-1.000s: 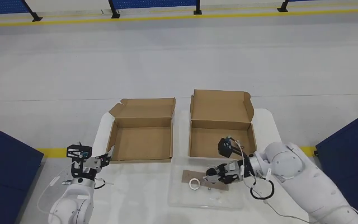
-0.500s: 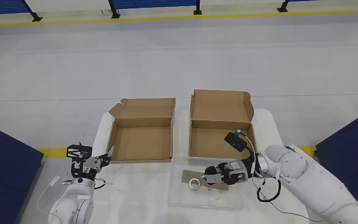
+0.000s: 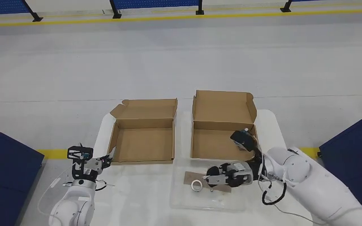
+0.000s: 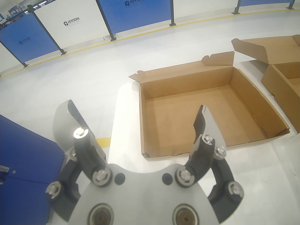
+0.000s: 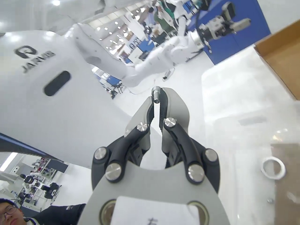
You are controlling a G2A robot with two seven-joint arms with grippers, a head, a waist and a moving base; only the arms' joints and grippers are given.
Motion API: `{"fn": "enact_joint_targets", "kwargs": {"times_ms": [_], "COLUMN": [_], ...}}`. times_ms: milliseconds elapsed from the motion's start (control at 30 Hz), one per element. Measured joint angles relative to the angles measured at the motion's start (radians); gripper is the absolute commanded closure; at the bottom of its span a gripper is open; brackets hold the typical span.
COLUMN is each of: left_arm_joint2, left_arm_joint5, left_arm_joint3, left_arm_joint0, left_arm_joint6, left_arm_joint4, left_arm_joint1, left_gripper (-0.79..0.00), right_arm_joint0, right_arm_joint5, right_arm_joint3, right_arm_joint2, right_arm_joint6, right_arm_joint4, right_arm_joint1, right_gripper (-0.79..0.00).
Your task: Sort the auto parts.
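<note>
My right gripper (image 5: 156, 103) is shut on a small silver metal pin (image 5: 156, 94) held at its fingertips. In the top view this gripper (image 3: 209, 177) hovers high over a clear plastic tray (image 3: 182, 199) at the table's front. In the tray, a white ring (image 3: 197, 185) (image 5: 273, 167) lies on a brown card (image 3: 222, 188) (image 5: 287, 155), and a tiny screw (image 5: 270, 200) lies close by. My left gripper (image 4: 136, 115) (image 3: 105, 160) stands open and empty at the table's left edge, beside the left cardboard box (image 4: 187, 80).
Two open cardboard boxes stand side by side behind the tray, the left box (image 3: 141, 160) and the right box (image 3: 222, 156), both with nothing inside and their lids standing up at the back. The right box's corner (image 5: 281, 57) is near my right gripper.
My right arm's wrist has turned and swung towards the right box while its gripper edged slightly left over the tray. The left arm has not moved.
</note>
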Motion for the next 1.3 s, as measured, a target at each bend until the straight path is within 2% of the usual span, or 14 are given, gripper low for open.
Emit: {"fn": "enact_joint_targets", "kwargs": {"times_ms": [167,433,800,933,1300], "left_arm_joint2": [0.0,0.0,0.0,0.0,0.0], "left_arm_joint5": [0.0,0.0,0.0,0.0,0.0], "left_arm_joint3": [0.0,0.0,0.0,0.0,0.0], "left_arm_joint0": [0.0,0.0,0.0,0.0,0.0], "left_arm_joint6": [0.0,0.0,0.0,0.0,0.0], "left_arm_joint4": [0.0,0.0,0.0,0.0,0.0], "left_arm_joint1": [0.0,0.0,0.0,0.0,0.0], "left_gripper": [-0.785,-0.785,-0.785,-0.785,-0.785], "right_arm_joint0": [0.024,0.063,0.061,0.026,-0.023], "right_arm_joint5": [0.011,0.052,0.054,0.034,0.088], "right_arm_joint3": [-0.105,-0.151,-0.152,-0.176,-0.21], "right_arm_joint2": [-0.014,-0.026,-0.026,-0.029,0.019], "right_arm_joint6": [0.011,0.051,0.051,0.01,0.087], "right_arm_joint4": [0.159,0.361,0.368,0.45,0.73], "right_arm_joint1": [0.005,-0.008,-0.01,-0.024,-0.073], "right_gripper": [0.0,0.0,0.0,0.0,0.0]}}
